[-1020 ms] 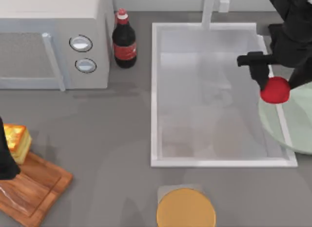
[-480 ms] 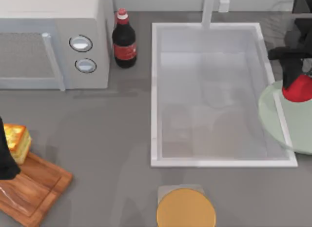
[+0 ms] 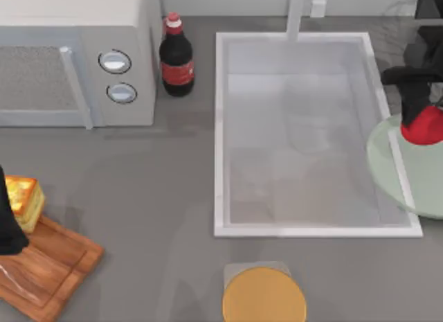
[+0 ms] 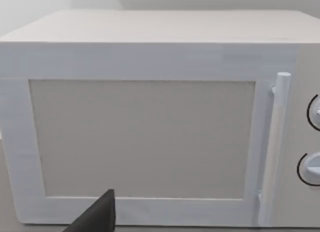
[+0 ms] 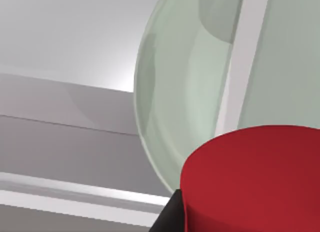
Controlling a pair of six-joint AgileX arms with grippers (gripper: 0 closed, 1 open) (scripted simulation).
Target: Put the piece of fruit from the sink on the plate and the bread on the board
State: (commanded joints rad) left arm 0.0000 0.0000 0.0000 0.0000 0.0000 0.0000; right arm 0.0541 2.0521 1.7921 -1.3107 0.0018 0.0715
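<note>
My right gripper (image 3: pixel 418 111) is shut on the piece of fruit (image 3: pixel 425 130), a small bright red ball held over the left part of the pale green plate (image 3: pixel 387 171). That plate overlaps the right rim of the sink (image 3: pixel 219 128). The right wrist view shows the fruit (image 5: pixel 255 182) close up, with the plate (image 5: pixel 200 92) beneath it. The bread (image 3: pixel 24 201), a golden chunk, sits at the far corner of the wooden board (image 3: pixel 48 266) at the table's left front. My left arm (image 3: pixel 8 225) stands right beside the bread.
A microwave (image 3: pixel 69 59) fills the back left, and the left wrist view faces its door (image 4: pixel 145 137). A dark bottle (image 3: pixel 176 59) stands between the microwave and the sink. A faucet (image 3: pixel 297 14) rises at the sink's far side. A round orange disc (image 3: pixel 264 294) lies at the front.
My right gripper carried the fruit rightward from over the sink's right rim to above the plate, then held still for the last half second. The left arm and bread have not moved.
</note>
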